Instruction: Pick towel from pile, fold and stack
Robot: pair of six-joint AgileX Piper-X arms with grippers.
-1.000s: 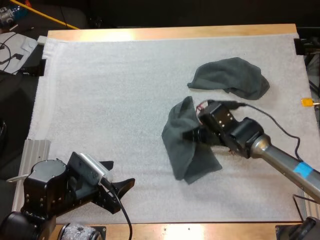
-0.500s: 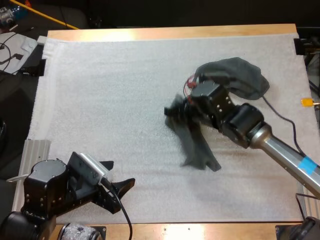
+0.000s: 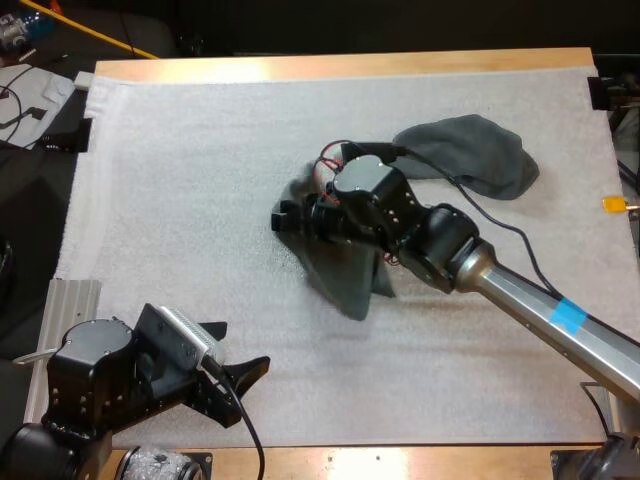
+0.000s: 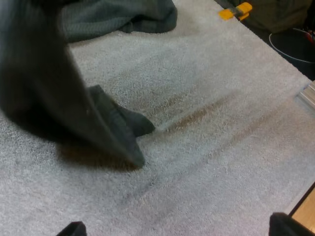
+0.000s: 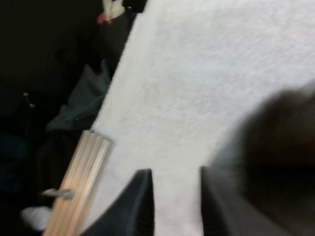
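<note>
Towel (image 3: 345, 285) hung near frame centre, pinched by the right end effector (image 3: 285, 218), one corner brushing the mat (image 3: 180, 180); the left end effector (image 3: 242, 346) sat spread at lower left. Laying it flat cleanly likely needed a higher lift first

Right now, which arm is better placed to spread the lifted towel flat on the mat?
Right, probably. The right gripper holds the hanging towel over the middle of the mat. The left gripper sits open at the near edge, apart from it.
</note>
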